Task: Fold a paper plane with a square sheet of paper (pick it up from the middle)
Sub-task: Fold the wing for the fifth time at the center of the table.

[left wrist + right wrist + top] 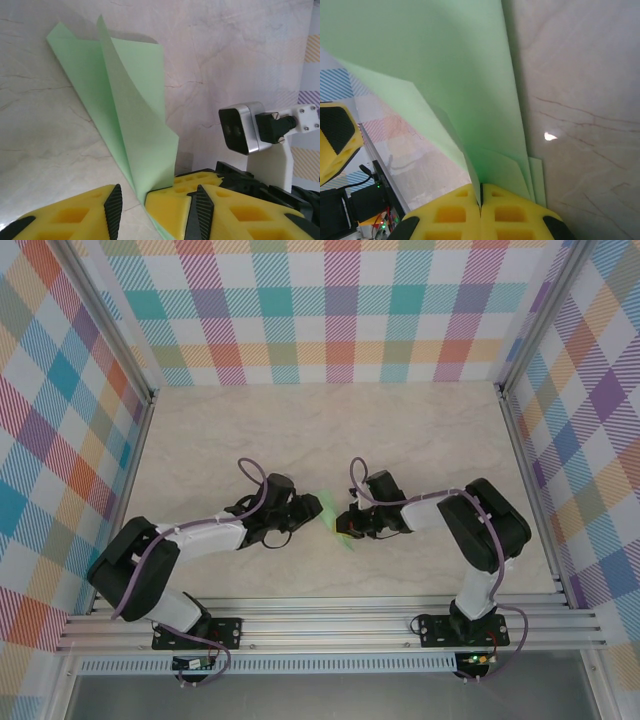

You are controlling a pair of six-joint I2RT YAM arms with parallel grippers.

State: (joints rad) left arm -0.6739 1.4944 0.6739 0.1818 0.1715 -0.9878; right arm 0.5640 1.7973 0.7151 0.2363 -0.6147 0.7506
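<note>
- The pale-green sheet of paper (pixel 333 506), folded into several layers, sits over the middle of the table (pixel 420 430), between the tips of the two arms
- The right pincer (pixel 481 192) is clamped on the paper's lower end, its yellow fingers pressed together with the layers caught between them
- The left pincer (pixel 157 194) stands apart, its black pads on either side of the paper's lower end and the right pincer's yellow tip; a clear gap shows between one pad and the paper
- One flap curls away from the rest of the sheet
</note>
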